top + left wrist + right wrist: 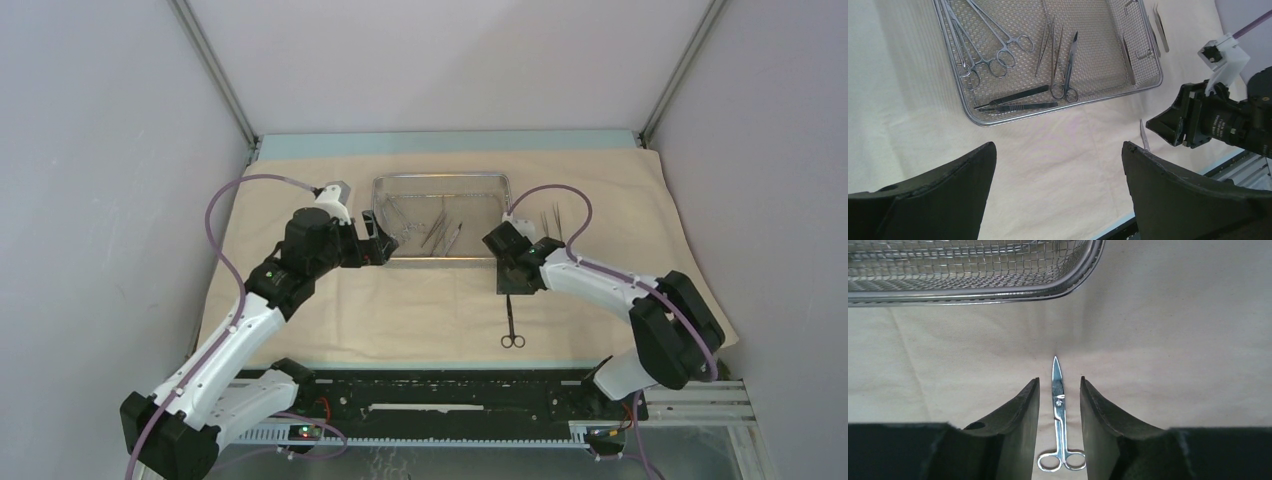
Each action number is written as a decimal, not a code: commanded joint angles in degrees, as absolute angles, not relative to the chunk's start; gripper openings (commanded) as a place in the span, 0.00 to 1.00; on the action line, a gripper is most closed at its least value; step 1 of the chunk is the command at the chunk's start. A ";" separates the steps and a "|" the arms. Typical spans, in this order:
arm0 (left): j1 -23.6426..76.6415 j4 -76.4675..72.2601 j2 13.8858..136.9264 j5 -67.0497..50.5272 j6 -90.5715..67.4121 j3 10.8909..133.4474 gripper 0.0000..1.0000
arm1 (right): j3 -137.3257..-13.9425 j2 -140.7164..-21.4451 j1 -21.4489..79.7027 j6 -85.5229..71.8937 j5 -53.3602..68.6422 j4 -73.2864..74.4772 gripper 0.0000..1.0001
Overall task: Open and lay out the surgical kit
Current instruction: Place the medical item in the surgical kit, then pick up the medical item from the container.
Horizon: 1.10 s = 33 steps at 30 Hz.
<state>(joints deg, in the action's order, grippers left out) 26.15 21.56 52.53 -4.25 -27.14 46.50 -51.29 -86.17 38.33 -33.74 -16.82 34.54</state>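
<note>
**Top view:** A beige cloth (420, 310) is seen spread flat, with a mesh tray (440, 175) set at its far middle. A pair of scissors (512, 325) is laid on the cloth in front of the tray's near right corner. Its long axis runs near to far, rings toward the arms and tip toward the tray. The right gripper (510, 285) is poised over the blade end. The left gripper (385, 245) is held by the tray's near left corner, well apart from the scissors. Two tweezers (552, 218) are laid just right of the tray.

**Left wrist view:** The left gripper is shown spread wide with nothing between its fingers. The tray lies ahead of it, and clamps (998, 55) are seen inside.

**Right wrist view:** The scissors are framed between the parted fingers of the right gripper, in line with them. Cloth is visible on either side of the blades, so nothing is pinched. The scissors are judged to be set down. The next pick is likely to be made from the tray straight ahead, to which both grippers are about equally near.
</note>
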 commanded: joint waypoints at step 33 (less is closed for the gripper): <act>26.37 22.30 55.17 -4.05 -24.44 51.89 1.00 | -95.34 -115.44 35.17 -31.57 -18.37 34.86 0.39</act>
